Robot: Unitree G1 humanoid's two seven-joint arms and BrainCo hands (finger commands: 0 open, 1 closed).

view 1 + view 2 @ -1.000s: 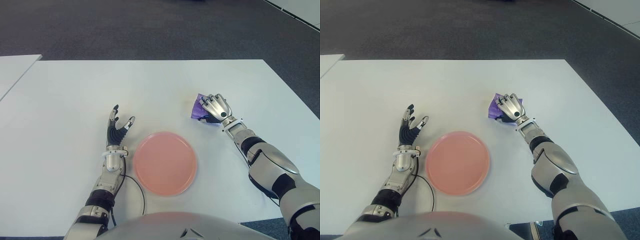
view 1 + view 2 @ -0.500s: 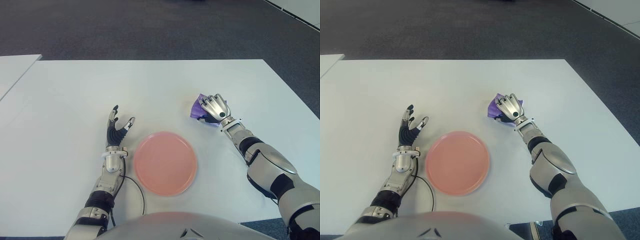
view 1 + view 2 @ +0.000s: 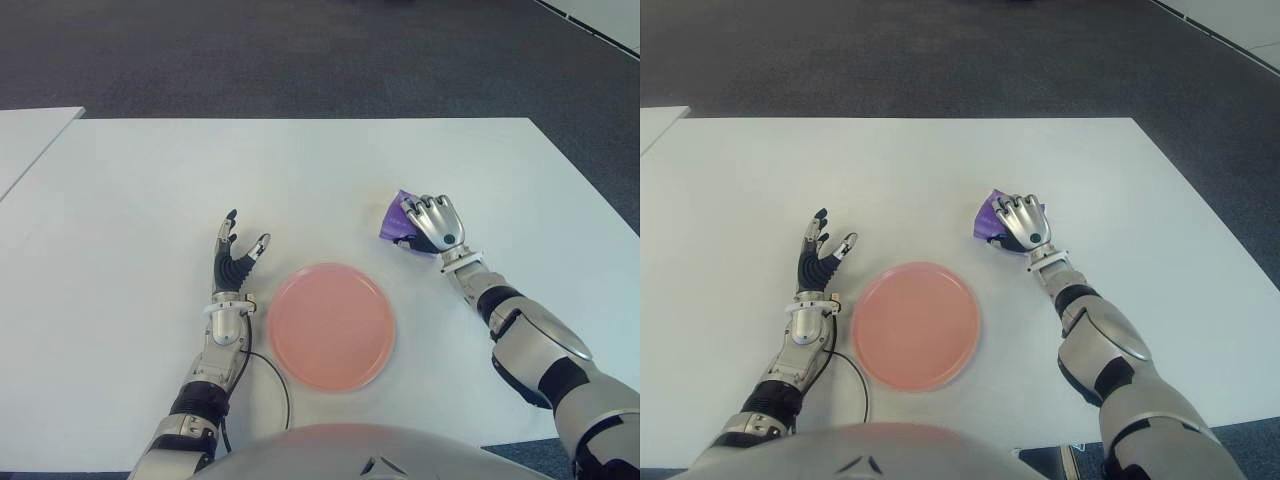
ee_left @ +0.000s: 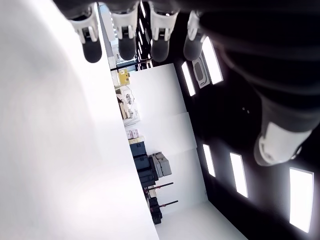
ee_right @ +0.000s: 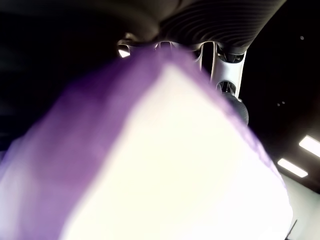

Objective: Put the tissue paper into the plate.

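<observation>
A purple tissue pack (image 3: 397,216) sits to the right of the round pink plate (image 3: 331,326) on the white table (image 3: 300,170). My right hand (image 3: 432,224) is curled over the pack, its fingers wrapped on it, and the pack fills the right wrist view (image 5: 150,150). Only the pack's left edge shows past the fingers in the eye views. My left hand (image 3: 236,256) shows just left of the plate, its fingers spread upward and holding nothing.
A black cable (image 3: 270,375) loops on the table by my left forearm, near the plate's left rim. A second white table's corner (image 3: 25,135) shows at the far left. Dark carpet (image 3: 300,50) lies beyond the far edge.
My right hand has tilted and drawn slightly nearer with the purple pack under its fingers, lifting the pack's edge. The left hand has not moved.
</observation>
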